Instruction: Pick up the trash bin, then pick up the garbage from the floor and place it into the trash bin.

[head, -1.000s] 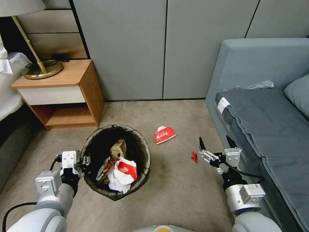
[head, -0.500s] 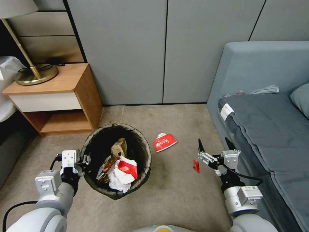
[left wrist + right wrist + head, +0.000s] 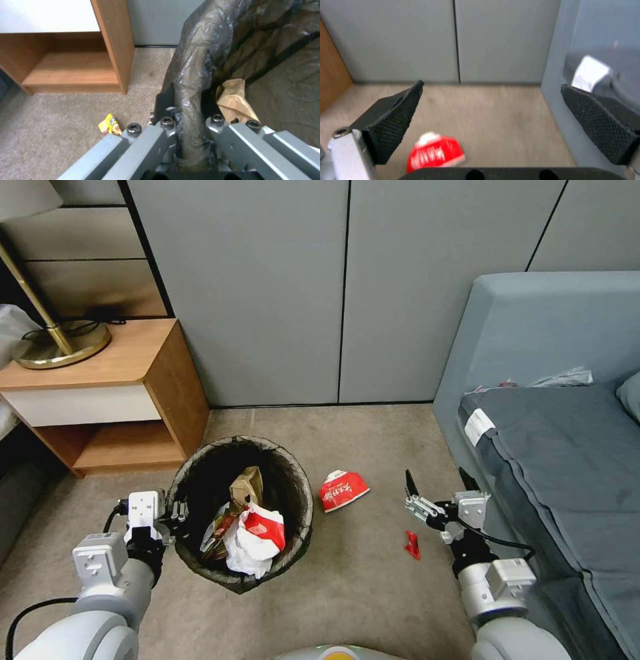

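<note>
Left tool: your left tool (image 3: 175,511) was clenched on the near-left rim of the small round trash bin lined with a dark translucent bag (image 3: 301,493); in the left wrist view the bag-wrapped rim (image 3: 191,82) ran between its two fingers.
Bin contents: a crumpled brown paper bag (image 3: 245,486) and a red-and-white paper carton (image 3: 261,530) lay inside with crumpled white paper.
Right tool: your right tool (image 3: 437,485) hung released, jaws spread wide, above the beige carpeted floor (image 3: 373,593) beside the grey-blue sofa (image 3: 553,460).
Garbage on the floor: a flattened red-and-white paper carton (image 3: 343,489) lay between the bin and the right tool; a small red scrap (image 3: 413,545) lay near that tool, on the robot's side of its fingertips. A yellow snack wrapper (image 3: 110,124) lay outside the bin near the wooden nightstand (image 3: 107,400).
Key relation: the carton lay ahead and to the left of the right tool, showing low by the left finger (image 3: 395,120) in the right wrist view; its long axis ran roughly across the robot's front. You had the right arm nearer to it, in my judgement.
</note>
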Tool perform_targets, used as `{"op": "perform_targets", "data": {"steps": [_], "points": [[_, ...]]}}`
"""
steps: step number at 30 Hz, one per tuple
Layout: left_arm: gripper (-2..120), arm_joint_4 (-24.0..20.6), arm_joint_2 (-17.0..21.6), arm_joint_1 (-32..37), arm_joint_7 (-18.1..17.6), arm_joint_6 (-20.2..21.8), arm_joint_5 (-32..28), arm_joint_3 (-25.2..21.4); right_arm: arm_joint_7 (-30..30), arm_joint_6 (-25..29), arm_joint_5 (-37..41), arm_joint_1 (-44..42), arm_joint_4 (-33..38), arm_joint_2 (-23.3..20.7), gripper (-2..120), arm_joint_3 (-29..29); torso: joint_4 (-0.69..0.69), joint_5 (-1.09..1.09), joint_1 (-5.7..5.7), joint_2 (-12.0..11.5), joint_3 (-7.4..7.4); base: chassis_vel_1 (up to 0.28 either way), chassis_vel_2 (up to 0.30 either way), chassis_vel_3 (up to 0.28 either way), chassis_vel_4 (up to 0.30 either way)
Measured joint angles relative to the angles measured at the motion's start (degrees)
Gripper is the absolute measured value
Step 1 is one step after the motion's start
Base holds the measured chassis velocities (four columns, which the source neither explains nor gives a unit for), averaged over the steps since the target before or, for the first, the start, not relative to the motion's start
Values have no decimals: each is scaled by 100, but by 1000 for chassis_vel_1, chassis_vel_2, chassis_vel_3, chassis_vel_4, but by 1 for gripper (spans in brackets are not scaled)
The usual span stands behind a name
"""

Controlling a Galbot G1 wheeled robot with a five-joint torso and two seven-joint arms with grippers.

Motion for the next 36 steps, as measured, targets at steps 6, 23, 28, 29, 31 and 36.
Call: {"op": "perform_targets", "data": {"steps": [6,23,28,29,31,36], "points": [[1,0,33,2,-1,1,-6,-17,-225,-475,245,386,-754,-125,100,38,0,0,0,0,0,0,0,0,0],[1,0,143,45,-14,31,-39,-86,-172,-1147,1350,1471,-2746,-179,100,-500,0,0,0,0,0,0,0,0,0],[1,0,131,61,-20,34,-36,-90,-91,-1115,1378,1613,-3233,-82,100,-582,0,0,0,0,0,0,0,0,0],[1,0,131,61,-20,34,-36,-90,-91,-1115,1378,1613,-3233,-82,100,-582,0,0,0,0,0,0,0,0,0],[1,0,131,63,-20,35,-34,-91,-79,-1093,1378,1665,-3414,-54,100,-603,0,-1,0,0,0,0,0,0,0],[1,0,128,66,-22,37,-26,-91,-71,-1012,1381,1801,-3831,12,100,-638,0,0,0,0,0,0,0,0,0]]}}
